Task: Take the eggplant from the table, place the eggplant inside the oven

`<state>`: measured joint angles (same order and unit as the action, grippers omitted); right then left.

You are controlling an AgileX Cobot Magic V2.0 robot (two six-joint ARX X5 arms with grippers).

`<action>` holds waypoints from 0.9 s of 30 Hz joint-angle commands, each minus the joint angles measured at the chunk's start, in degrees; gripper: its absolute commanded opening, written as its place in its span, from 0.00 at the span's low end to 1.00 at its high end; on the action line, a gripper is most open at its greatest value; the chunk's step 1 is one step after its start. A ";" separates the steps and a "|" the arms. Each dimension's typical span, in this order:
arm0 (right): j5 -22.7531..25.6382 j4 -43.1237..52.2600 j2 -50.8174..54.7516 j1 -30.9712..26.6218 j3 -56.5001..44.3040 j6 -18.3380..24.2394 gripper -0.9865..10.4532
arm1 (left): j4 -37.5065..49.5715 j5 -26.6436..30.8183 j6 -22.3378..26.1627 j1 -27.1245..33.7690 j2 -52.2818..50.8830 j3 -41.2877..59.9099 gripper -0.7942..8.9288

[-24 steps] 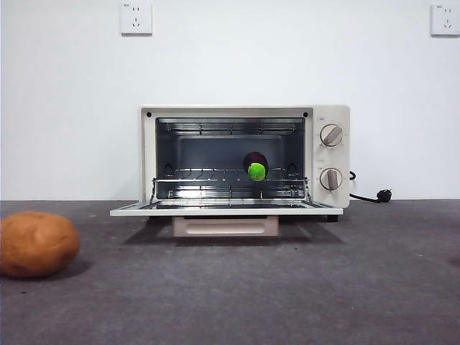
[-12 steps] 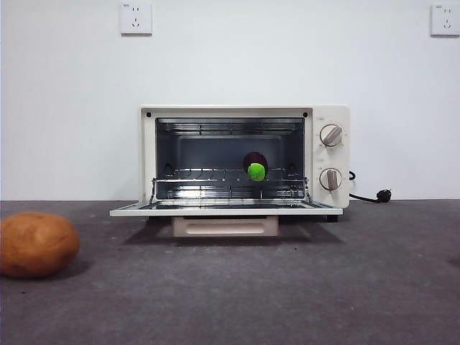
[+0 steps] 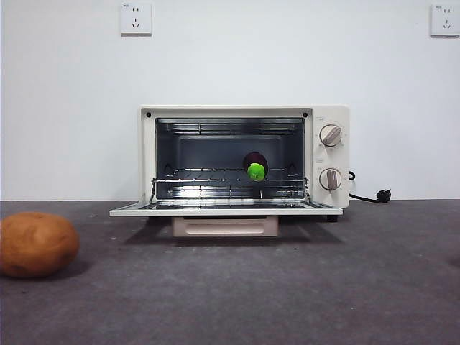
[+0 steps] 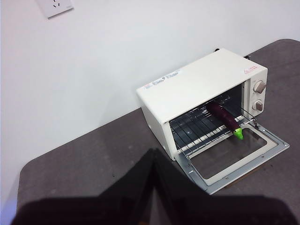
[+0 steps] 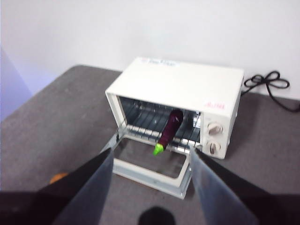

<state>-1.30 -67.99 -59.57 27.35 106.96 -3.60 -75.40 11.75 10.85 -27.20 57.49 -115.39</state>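
Note:
The cream-white oven (image 3: 327,115) stands at the back of the table (image 3: 287,295) with its door (image 3: 226,210) folded down flat. The dark purple eggplant (image 3: 255,164) lies on the wire rack inside, right of the middle, green cap pointing out. The left wrist view shows the eggplant (image 4: 224,116) in the oven (image 4: 197,86); my left gripper (image 4: 152,152) is shut on nothing, high and well back. My right gripper (image 5: 152,151) hangs open and empty above the table, in front of the oven (image 5: 178,82) and the eggplant (image 5: 171,125). Neither gripper shows in the front view.
A round orange-brown potato (image 3: 36,244) lies at the near left of the table; the right wrist view shows the potato (image 5: 58,178) only as a sliver. The oven's black power cord (image 3: 374,195) trails off to its right. A white wall stands behind.

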 commanded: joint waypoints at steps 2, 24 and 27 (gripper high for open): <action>0.22 -0.31 -0.52 0.13 -0.17 1.33 0.13 | 0.57 -0.13 -0.59 -0.28 0.61 0.35 0.08; 0.00 -6.73 3.32 0.13 -0.17 2.38 0.08 | 7.80 -13.38 -0.76 9.16 20.24 0.39 0.08; 1.14 -7.69 4.96 0.13 -0.17 2.40 0.08 | 8.96 -22.86 -2.19 15.13 23.71 2.01 0.08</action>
<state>-0.62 -75.66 -55.13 27.35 106.91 -1.65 -66.61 -8.08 9.82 -13.41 80.18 -114.48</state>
